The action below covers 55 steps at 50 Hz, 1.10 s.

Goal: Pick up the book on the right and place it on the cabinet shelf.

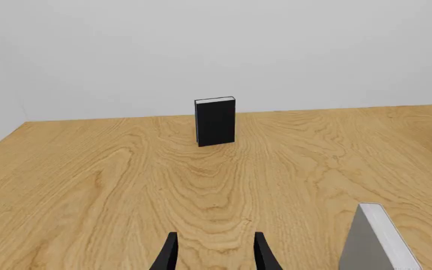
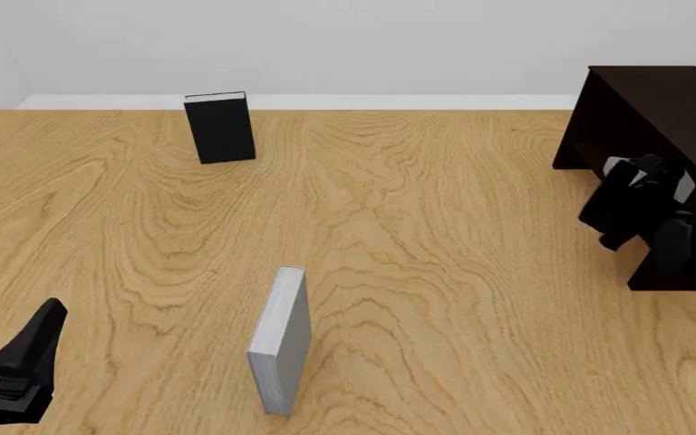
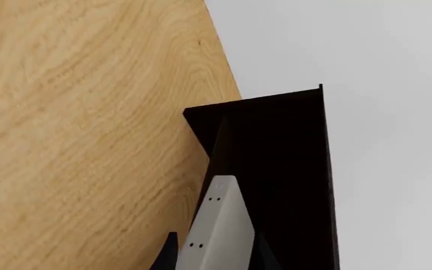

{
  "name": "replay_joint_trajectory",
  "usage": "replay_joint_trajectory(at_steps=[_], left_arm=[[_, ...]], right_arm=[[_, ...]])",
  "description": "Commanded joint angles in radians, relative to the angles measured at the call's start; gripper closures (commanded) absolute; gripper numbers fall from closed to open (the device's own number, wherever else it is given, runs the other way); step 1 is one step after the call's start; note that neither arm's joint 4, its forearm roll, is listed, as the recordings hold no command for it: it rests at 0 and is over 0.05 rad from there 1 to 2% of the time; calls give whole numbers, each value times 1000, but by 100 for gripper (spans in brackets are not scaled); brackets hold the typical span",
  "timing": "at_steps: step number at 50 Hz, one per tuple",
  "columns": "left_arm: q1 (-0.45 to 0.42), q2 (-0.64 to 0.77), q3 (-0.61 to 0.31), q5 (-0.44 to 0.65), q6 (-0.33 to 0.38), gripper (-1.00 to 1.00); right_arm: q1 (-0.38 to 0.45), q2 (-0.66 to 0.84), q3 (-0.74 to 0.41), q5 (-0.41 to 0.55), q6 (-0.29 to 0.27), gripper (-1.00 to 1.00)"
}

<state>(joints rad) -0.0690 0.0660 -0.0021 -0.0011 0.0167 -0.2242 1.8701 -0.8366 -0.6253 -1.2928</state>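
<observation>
My right gripper (image 2: 618,201) is at the open front of the very dark brown cabinet (image 2: 656,104) at the table's right side. In the right wrist view the gripper (image 3: 216,254) is shut on the grey book (image 3: 220,222), which points edge-on into the cabinet's dark inside (image 3: 276,169). In the front view the book is mostly hidden by the gripper. The shelf board is lost in the dark interior. My left gripper (image 2: 4,333) is open and empty at the near left; it also shows in the left wrist view (image 1: 214,254).
A paler silver-grey book (image 2: 282,340) stands upright near the front middle, also in the left wrist view (image 1: 377,242). A black book (image 2: 220,127) stands at the far left, also in the left wrist view (image 1: 215,121). The wooden table (image 2: 445,254) meets a white wall behind.
</observation>
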Motion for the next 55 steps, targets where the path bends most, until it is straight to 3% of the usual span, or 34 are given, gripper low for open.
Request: replay_joint_trajectory(at_steps=[1,37,55], left_arm=[[1,-2,0,2,1,-100],[1,5,1,-5,1,-100],[-2,3,0,-5,3,-100]], right_arm=[[40,-5,-42,1,1,-100],[144,-6,-74,26,11,-100],[217,-97,-54,61,28,-100]])
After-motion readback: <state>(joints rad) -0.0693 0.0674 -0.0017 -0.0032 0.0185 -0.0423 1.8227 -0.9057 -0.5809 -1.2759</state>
